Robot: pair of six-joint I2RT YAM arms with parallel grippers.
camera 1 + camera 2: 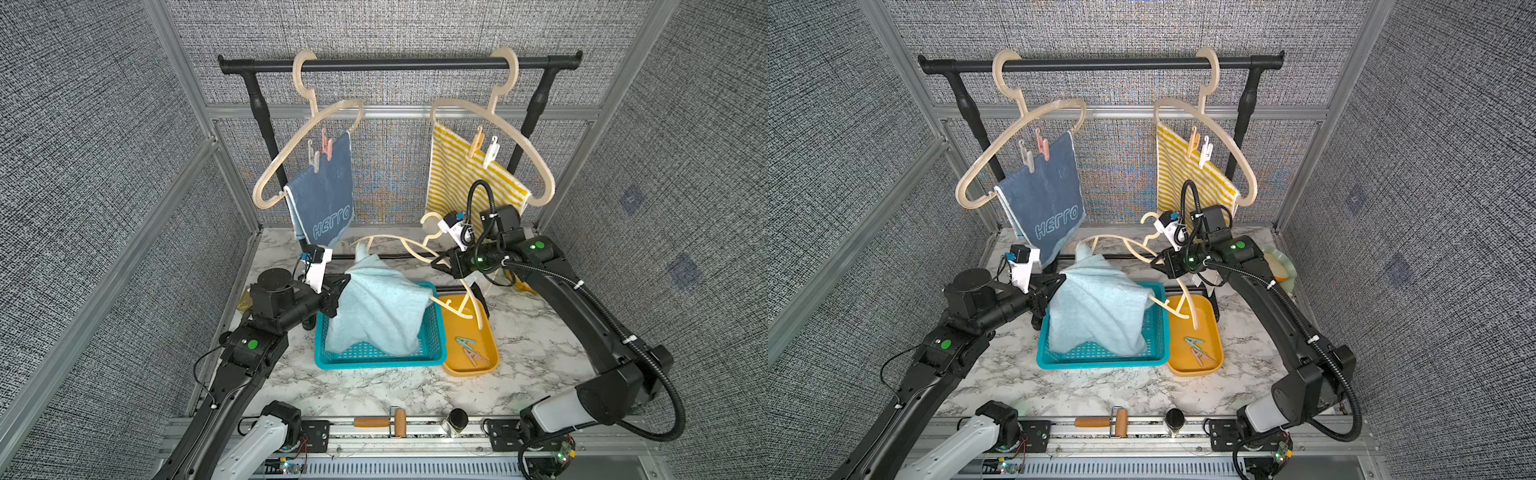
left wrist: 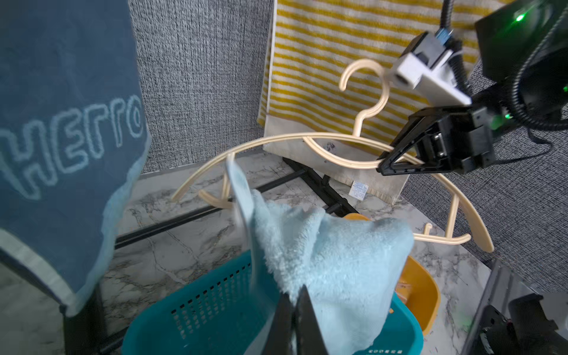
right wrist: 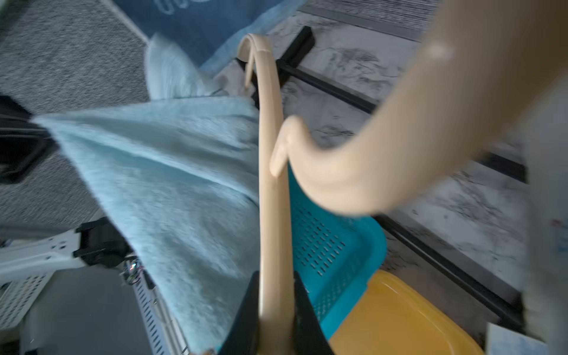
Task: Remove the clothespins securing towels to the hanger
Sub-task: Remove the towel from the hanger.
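My left gripper (image 1: 343, 286) (image 2: 295, 292) is shut on an edge of the light aqua towel (image 1: 382, 307) (image 2: 332, 255). This towel drapes off a loose beige hanger (image 1: 415, 249) (image 3: 270, 153) and sags into the teal basket (image 1: 374, 362). My right gripper (image 1: 440, 264) (image 3: 275, 282) is shut on that hanger's arm. On the rail, a dark blue towel (image 1: 324, 199) carries a pink clothespin (image 1: 327, 145) and a beige clothespin (image 1: 314, 158). The striped towel (image 1: 461, 183) carries an orange clothespin (image 1: 477, 142) and a white clothespin (image 1: 490, 151).
A yellow tray (image 1: 492, 353) right of the basket holds a mint clothespin (image 1: 465, 341) and a pinkish one (image 1: 473, 356). The black rail (image 1: 399, 64) spans the back. A wooden-handled roller (image 1: 382, 423) and a small jar (image 1: 455, 422) lie at the front edge.
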